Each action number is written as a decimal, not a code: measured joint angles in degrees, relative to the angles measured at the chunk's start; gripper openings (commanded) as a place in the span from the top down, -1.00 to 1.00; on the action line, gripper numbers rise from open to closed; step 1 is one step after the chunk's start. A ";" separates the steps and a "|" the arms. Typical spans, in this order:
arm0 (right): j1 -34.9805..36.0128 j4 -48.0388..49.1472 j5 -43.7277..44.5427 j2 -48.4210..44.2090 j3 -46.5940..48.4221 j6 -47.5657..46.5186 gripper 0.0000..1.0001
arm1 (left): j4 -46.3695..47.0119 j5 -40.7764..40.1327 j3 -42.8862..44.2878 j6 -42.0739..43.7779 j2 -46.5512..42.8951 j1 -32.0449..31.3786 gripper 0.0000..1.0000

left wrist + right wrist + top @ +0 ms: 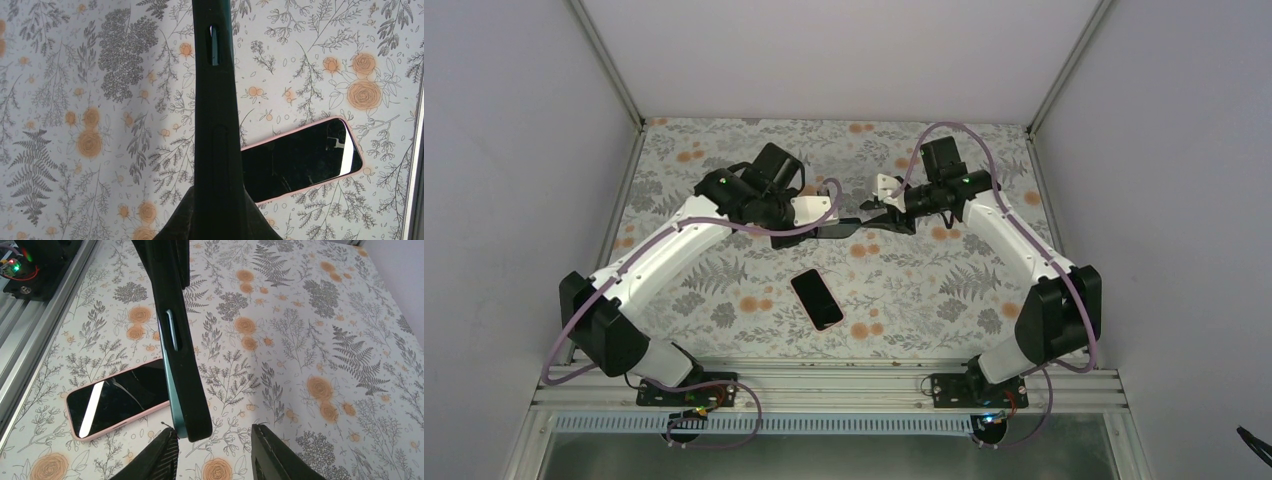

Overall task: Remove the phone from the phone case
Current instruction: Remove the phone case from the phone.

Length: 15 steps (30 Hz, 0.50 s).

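From above, the left gripper (809,232) and right gripper (879,215) meet beyond the pink-edged phone (816,298), on its far side. The dark case (844,229) hangs between them, off the floral cloth (924,290). The phone lies screen up, nearer the arm bases. This view is too small to show how either pair of fingers stands, or whether the case has anything in it.

In the left wrist view the case (215,125) is edge-on and runs up from the bottom edge. The dark fingers (180,227) flare round its base, clamped on it. A side slot shows teal inside. The phone (300,157) lies beyond and to the right of the case, its left end hidden behind it.

In the right wrist view the case (180,340) comes down from the top edge, above the phone (115,402) and covering its right end. A teal strip runs along the case's edge; I cannot tell what it belongs to. The right gripper (215,455) has its fingers (162,460) part open. The case's end sits between them, close above the finger nearer the phone, and whether it touches that finger is unclear.
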 measured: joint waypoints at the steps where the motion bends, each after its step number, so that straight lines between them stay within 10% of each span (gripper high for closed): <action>1: 0.00 0.24 0.00 0.00 -0.15 0.00 0.27 | -0.20 0.00 0.24 0.00 0.00 0.00 0.95; 15: -0.37 1.73 -0.11 0.57 -0.26 0.39 0.29 | -2.14 0.83 1.73 0.00 0.00 0.24 0.95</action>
